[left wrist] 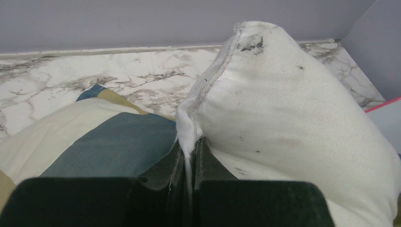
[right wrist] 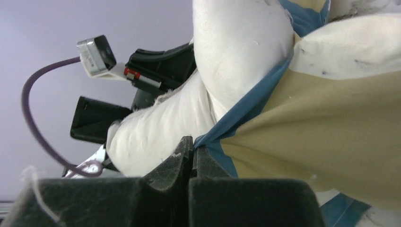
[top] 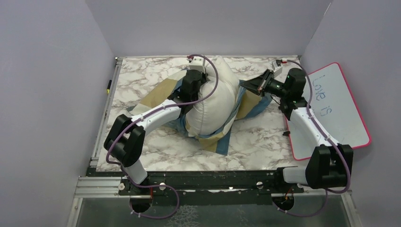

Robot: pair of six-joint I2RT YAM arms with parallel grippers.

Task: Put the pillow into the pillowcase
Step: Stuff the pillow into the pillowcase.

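Table (top: 265,151) with a marble-patterned top, seen from above. A plump off-white pillow (top: 213,99) stands humped at the middle, toward the far edge, on the blue, tan and cream pillowcase (top: 158,92), which spreads toward the left edge. The left gripper (left wrist: 189,149) is clenched on the pillow's seam. The right gripper (right wrist: 193,150) pinches the pillowcase's blue hem. Both fabrics look light, soft and floppy, so seams and hems likely give the surest hold.

You have one pillow (top: 213,101) and one pillowcase (top: 158,94) to count on the single marble table (top: 265,142). At its right edge you have one whiteboard (top: 338,109). At its near edge you have two arms, the left arm (top: 156,116) and the right arm (top: 309,125).
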